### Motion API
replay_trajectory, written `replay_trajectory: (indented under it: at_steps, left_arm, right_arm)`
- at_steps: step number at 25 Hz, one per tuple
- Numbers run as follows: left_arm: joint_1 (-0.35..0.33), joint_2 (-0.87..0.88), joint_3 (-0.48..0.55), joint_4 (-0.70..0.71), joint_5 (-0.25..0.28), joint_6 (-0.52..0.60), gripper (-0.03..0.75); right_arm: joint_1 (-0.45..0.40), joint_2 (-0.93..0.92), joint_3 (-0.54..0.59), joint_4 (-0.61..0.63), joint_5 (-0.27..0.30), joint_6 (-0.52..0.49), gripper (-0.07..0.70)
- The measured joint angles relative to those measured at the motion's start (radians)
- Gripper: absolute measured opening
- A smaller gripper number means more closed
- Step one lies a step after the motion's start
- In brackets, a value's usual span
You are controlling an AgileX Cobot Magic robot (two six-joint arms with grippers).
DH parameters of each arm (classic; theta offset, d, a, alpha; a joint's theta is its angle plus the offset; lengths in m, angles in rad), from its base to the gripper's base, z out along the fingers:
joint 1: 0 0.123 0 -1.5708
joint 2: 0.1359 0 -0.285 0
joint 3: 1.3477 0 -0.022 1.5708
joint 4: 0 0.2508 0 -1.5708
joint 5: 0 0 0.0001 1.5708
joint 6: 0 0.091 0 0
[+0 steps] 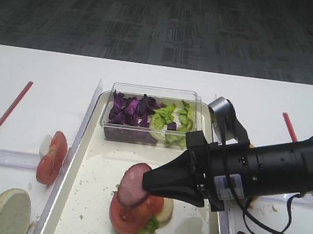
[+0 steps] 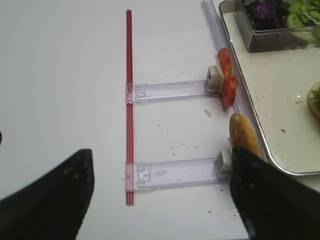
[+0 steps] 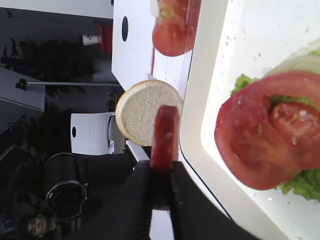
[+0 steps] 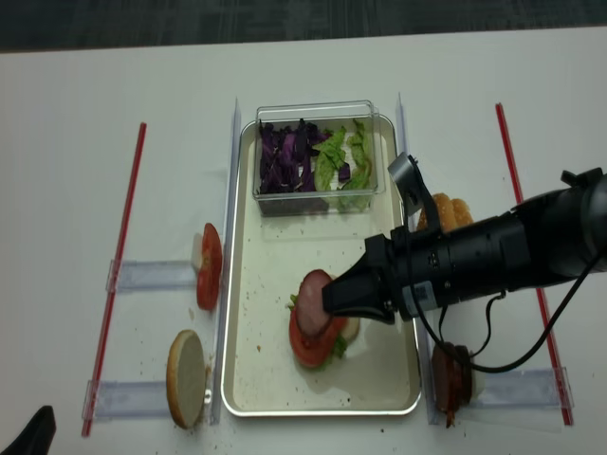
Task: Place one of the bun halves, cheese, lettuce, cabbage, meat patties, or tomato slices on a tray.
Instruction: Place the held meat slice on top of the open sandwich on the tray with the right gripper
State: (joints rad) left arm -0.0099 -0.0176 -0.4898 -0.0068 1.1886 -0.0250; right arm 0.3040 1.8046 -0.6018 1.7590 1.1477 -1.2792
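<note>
trays (image 4: 242, 284): 1
clear boxes (image 4: 318, 197): 1
tomato slices: 1 on tray stack (image 4: 305, 343), 1 standing left of tray (image 4: 208, 266)
meat patties: 1 in right gripper (image 4: 314, 289), 1+ at right holder (image 4: 448, 377)
bun halves: 4 visible (image 4: 187, 377)
red strips (image 4: 116, 275): 2

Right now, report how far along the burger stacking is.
Done: a tomato slice already lies on lettuce and a bun half in the tray. In hand: the right end effector is shut on a meat patty, tilted over that stack. Left: releasing it flat. Another bun half waits outside the tray.
</note>
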Motion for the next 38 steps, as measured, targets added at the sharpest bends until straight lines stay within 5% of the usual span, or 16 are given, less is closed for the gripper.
replay_trajectory:
  at_steps: [14, 24, 38]
  left_arm:
    - [0.0, 0.0, 0.0, 0.0, 0.0, 0.0, 0.513]
    - [0.0, 0.0, 0.0, 0.0, 0.0, 0.0, 0.512]
    - [0.0, 0.0, 0.0, 0.0, 0.0, 0.0, 0.512]
  right_arm:
    - [0.0, 0.019, -0.016, 0.004, -0.002, -0.028, 0.12]
    - [0.0, 0.019, -0.016, 0.005, -0.057, -0.023, 0.12]
    - [0.0, 0.142, -0.017, 0.012, -0.013, -0.066, 0.12]
